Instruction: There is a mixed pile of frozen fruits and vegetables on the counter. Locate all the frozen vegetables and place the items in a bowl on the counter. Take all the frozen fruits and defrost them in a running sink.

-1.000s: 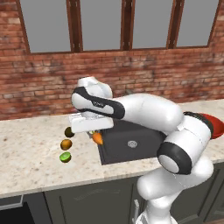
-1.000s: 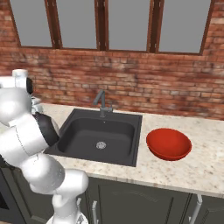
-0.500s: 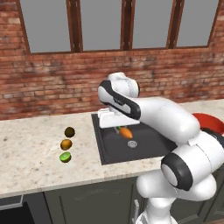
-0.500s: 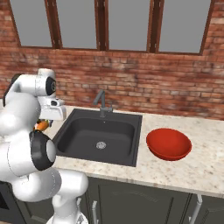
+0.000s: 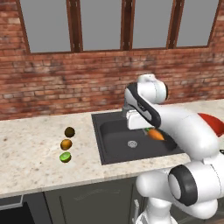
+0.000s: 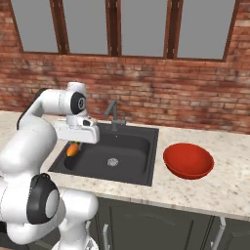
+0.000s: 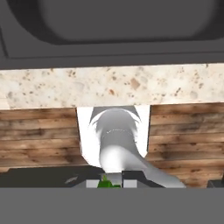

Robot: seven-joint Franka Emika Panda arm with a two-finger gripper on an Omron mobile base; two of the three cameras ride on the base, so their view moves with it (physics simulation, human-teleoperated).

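My gripper is shut on the orange carrot and holds it in the air over the dark sink. From the right base view the carrot hangs under the gripper, above the left part of the sink. In the hand view the carrot's green top shows between the fingertips of the gripper. On the counter, left of the sink, lie a dark olive-brown ball, an orange-brown ball and a green lime-like piece. The red bowl stands on the counter right of the sink.
A grey faucet rises behind the sink, close to my hand. A brick wall with windows backs the counter. In the hand view the counter's front strip runs across, with wooden floor below it.
My arm has swung right from the pile, carrying the carrot over the sink. The three round pieces have stayed in place.
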